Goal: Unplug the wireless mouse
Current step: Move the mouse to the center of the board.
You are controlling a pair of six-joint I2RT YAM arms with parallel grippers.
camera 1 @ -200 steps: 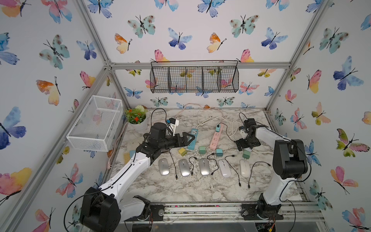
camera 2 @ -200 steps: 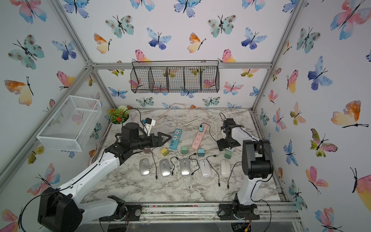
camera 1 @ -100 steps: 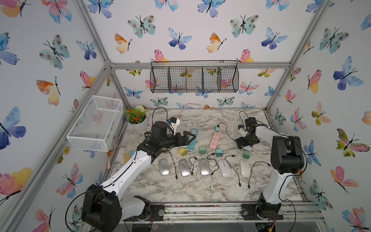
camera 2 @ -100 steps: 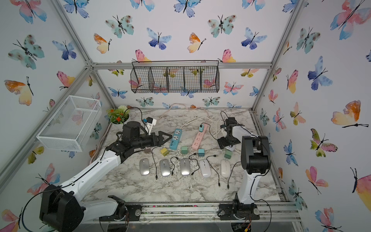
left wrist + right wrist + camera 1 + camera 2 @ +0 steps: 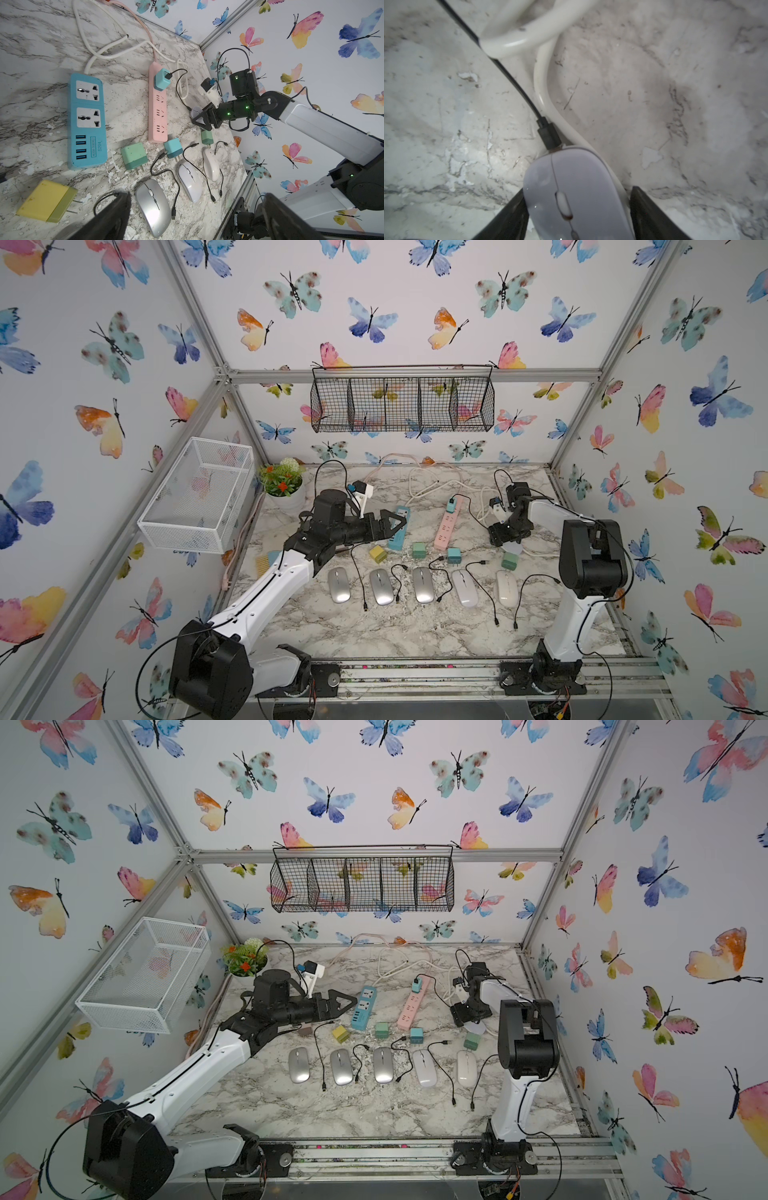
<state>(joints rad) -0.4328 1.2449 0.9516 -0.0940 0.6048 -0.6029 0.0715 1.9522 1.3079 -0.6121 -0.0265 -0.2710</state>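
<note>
Right gripper (image 5: 508,538): pointed down at the marble table (image 5: 395,630) near its far right side, with its fingers on either side of the pale wireless mouse (image 5: 577,197). Right wrist view: one finger (image 5: 512,212) touches the mouse's flank. The other finger stands just off the opposite flank, with a white cord (image 5: 544,87) running between it and the mouse. Cannot tell whether the jaws actually clamp the mouse. Black cable plug (image 5: 548,135) is seated in the mouse's nose, so the mouse is not yet unplugged. The cable runs back to a teal charger (image 5: 453,502) plugged into the far end of the pink power strip (image 5: 446,526). Left gripper (image 5: 399,524): jaws spread wide and holding nothing, stretched out level beside the blue power strip (image 5: 363,1009). It is well apart from the mouse. Row of five other mice (image 5: 423,585) lies nearer the front, three silver and two white, with loose black cables among them.
</note>
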